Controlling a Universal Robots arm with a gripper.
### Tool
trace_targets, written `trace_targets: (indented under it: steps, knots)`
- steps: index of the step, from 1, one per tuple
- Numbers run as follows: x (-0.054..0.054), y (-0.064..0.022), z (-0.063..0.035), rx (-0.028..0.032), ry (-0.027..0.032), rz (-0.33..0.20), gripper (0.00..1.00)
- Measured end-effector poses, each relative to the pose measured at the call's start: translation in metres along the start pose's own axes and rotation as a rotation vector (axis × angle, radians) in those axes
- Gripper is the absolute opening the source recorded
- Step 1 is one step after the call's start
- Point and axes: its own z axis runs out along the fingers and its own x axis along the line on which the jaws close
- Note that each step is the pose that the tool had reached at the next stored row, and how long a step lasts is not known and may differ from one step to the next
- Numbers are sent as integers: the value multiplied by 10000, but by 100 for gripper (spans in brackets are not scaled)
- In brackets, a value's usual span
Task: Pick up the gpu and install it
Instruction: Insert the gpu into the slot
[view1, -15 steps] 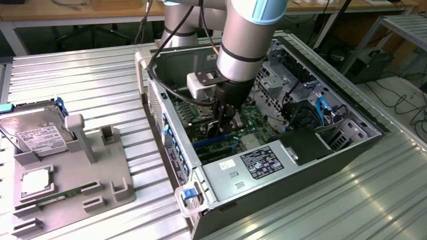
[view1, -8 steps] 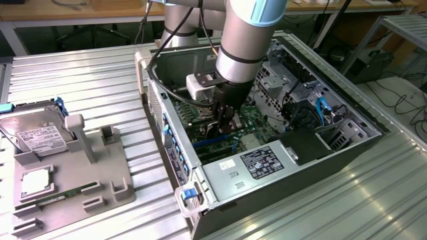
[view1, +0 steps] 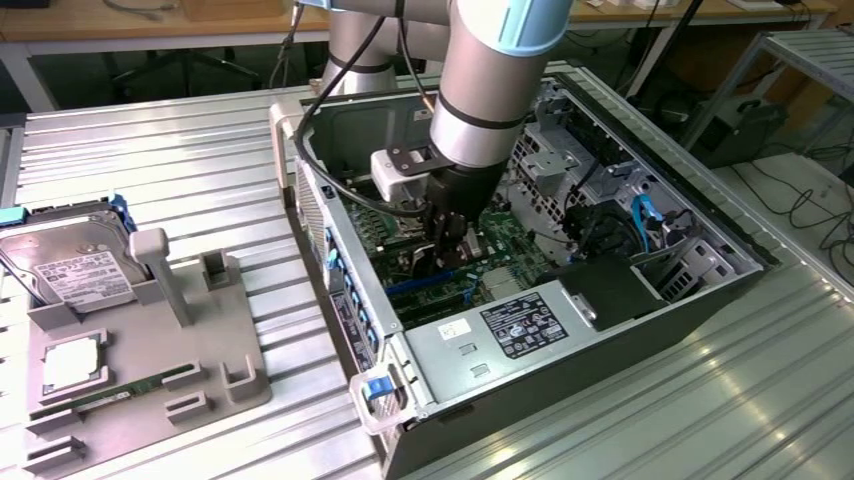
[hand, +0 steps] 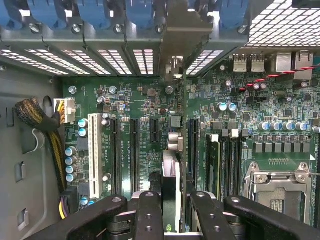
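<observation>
The gripper (hand: 171, 212) is clamped on the gpu (hand: 171, 175) — the card stands on edge between the black fingers (hand: 149, 215), its silver bracket reaching the case's rear slots. It hangs over the motherboard (hand: 240, 120), apparently above an expansion slot (hand: 191, 145). In the exterior view the arm (view1: 494, 70) reaches into the open computer case (view1: 641, 320) — a hard drive (view1: 74, 265) rests on the grey fixture (view1: 200, 350).
</observation>
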Motion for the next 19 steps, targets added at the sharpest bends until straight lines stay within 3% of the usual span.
trace_targets:
  steps: [12,19]
  knots:
    - [1,0,29,-17,-13,0,27]
    - [1,0,33,-80,-14,1,27]
